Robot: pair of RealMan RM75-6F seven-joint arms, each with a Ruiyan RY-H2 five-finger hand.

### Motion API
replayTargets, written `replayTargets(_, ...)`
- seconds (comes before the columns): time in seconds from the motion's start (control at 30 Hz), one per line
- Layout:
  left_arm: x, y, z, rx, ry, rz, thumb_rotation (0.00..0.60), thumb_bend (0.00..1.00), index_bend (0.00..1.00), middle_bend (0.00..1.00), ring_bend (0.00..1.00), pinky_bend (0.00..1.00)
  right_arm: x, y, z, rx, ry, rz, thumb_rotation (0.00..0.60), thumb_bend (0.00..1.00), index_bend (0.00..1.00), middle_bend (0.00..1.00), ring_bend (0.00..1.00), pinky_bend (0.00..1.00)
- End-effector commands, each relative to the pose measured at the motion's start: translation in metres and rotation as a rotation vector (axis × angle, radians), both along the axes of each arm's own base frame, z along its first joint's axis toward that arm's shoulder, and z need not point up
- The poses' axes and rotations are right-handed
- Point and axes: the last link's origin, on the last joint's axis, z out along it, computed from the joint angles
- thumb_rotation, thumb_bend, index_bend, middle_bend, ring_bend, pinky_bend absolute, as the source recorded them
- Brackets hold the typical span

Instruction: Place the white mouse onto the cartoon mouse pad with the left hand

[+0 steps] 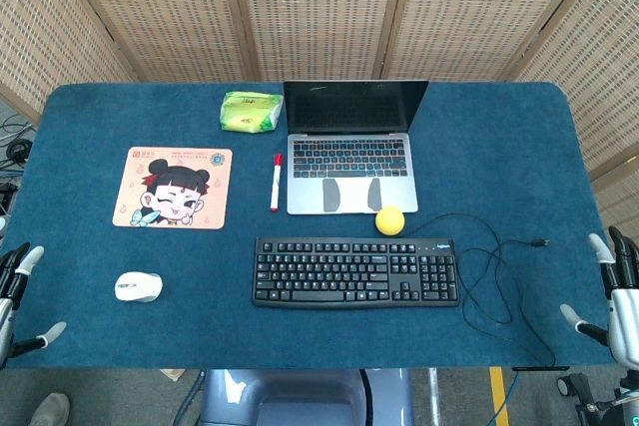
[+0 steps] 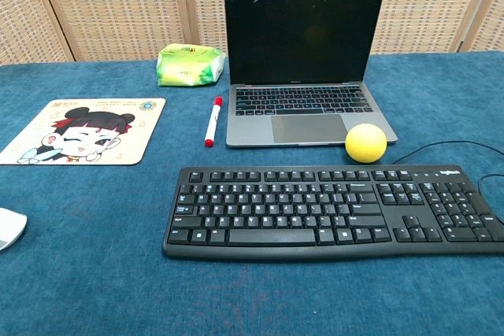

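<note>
The white mouse lies on the blue table near its front left, and only its edge shows at the left border of the chest view. The cartoon mouse pad lies flat behind it, with nothing on it. My left hand hangs at the table's front left corner, left of the mouse and apart from it, fingers spread and empty. At the front right corner my right hand is likewise spread and empty. Neither hand appears in the chest view.
A black keyboard lies front centre, its cable looping off to the right. Behind it stand an open laptop, a yellow ball, a red-capped marker and a green packet. Wicker screens stand behind the table.
</note>
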Motion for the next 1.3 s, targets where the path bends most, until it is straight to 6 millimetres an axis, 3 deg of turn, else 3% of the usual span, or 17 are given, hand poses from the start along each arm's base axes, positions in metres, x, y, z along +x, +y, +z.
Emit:
replayTargets(0.03, 0.000, 0.000, 0.000, -0.001, 0.001, 0.001, 0.600, 0.02, 0.00, 0.00, 0.00, 0.00, 0.000, 0.000, 0.000, 0.000, -0.001, 0.000, 0.600, 0.00, 0.00, 0.00, 0.00, 0.00)
replayTargets(0.27, 0.000, 0.009, -0.017, -0.062, -0.005, -0.043, 0.600, 0.02, 0.00, 0.00, 0.00, 0.00, 0.000, 0.000, 0.000, 0.005, -0.009, -0.003, 0.600, 0.00, 0.00, 0.00, 0.00, 0.00)
replayTargets(0.43, -0.004, 0.025, -0.051, -0.135, -0.076, -0.095, 0.600, 0.02, 0.00, 0.00, 0.00, 0.00, -0.001, -0.001, 0.001, 0.005, -0.017, -0.007, 0.600, 0.00, 0.00, 0.00, 0.00, 0.00)
replayTargets(0.53, -0.016, 0.036, -0.081, -0.183, -0.110, -0.086, 0.600, 0.02, 0.00, 0.00, 0.00, 0.00, -0.002, -0.002, 0.000, 0.013, -0.018, -0.009, 0.600, 0.00, 0.00, 0.00, 0.00, 0.00)
replayTargets(0.67, -0.026, 0.045, -0.104, -0.225, -0.142, -0.079, 0.600, 0.02, 0.00, 0.00, 0.00, 0.00, -0.004, -0.003, 0.000, 0.016, -0.022, -0.014, 0.600, 0.00, 0.00, 0.00, 0.00, 0.00)
replayTargets(0.83, -0.039, 0.056, -0.117, -0.225, -0.109, -0.025, 0.600, 0.02, 0.00, 0.00, 0.00, 0.00, -0.004, -0.004, 0.001, 0.013, -0.029, -0.016, 0.600, 0.00, 0.00, 0.00, 0.00, 0.00)
replayTargets(1.3, -0.044, 0.075, -0.127, -0.232, -0.066, 0.062, 0.600, 0.04, 0.00, 0.00, 0.00, 0.00, -0.006, -0.004, 0.003, 0.013, -0.042, -0.024, 0.600, 0.00, 0.00, 0.00, 0.00, 0.00)
